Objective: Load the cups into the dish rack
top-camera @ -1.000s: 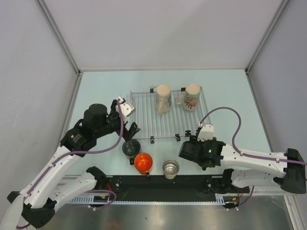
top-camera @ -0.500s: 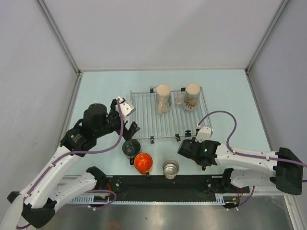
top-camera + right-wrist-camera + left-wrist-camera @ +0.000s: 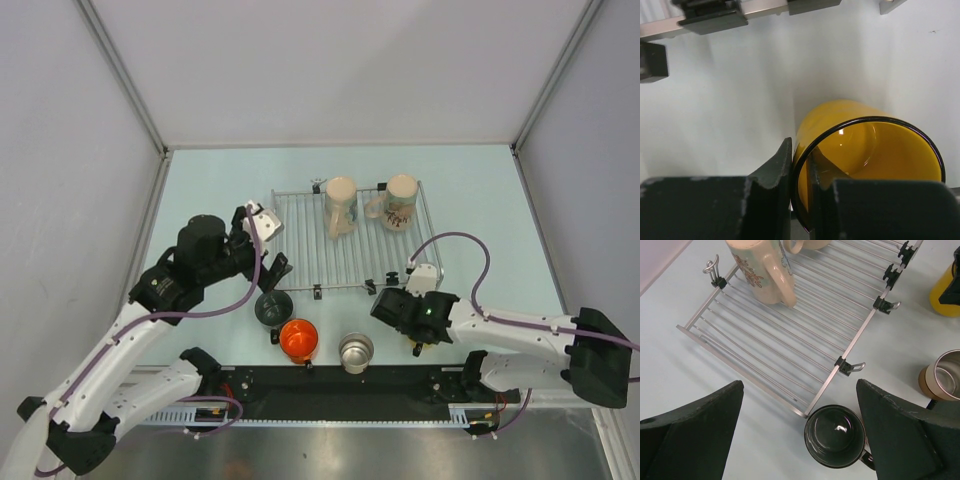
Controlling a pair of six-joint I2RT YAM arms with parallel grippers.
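Note:
Two cream cups [image 3: 340, 206] [image 3: 398, 201] lie on the silver wire dish rack [image 3: 300, 250]. In front of the rack stand a dark grey-green cup [image 3: 272, 307], an orange cup [image 3: 298, 338] and a steel cup [image 3: 355, 350]. My left gripper [image 3: 800, 386] hangs open above the rack's near left corner, with the dark cup [image 3: 835, 436] just below the gap. My right gripper [image 3: 801, 165] is shut on the rim of the yellow cup [image 3: 875, 145], one finger inside and one outside. From above, that cup is almost hidden under the right wrist.
Black clips [image 3: 845, 366] stick out along the rack's edges. Grey walls enclose the table on three sides. The rack's left third [image 3: 765, 340] holds no cups. The steel cup [image 3: 946, 376] sits to the right of the dark one.
My right gripper has slid a little left and nearer, and its jaws have closed onto the yellow cup's rim. The left arm has barely moved.

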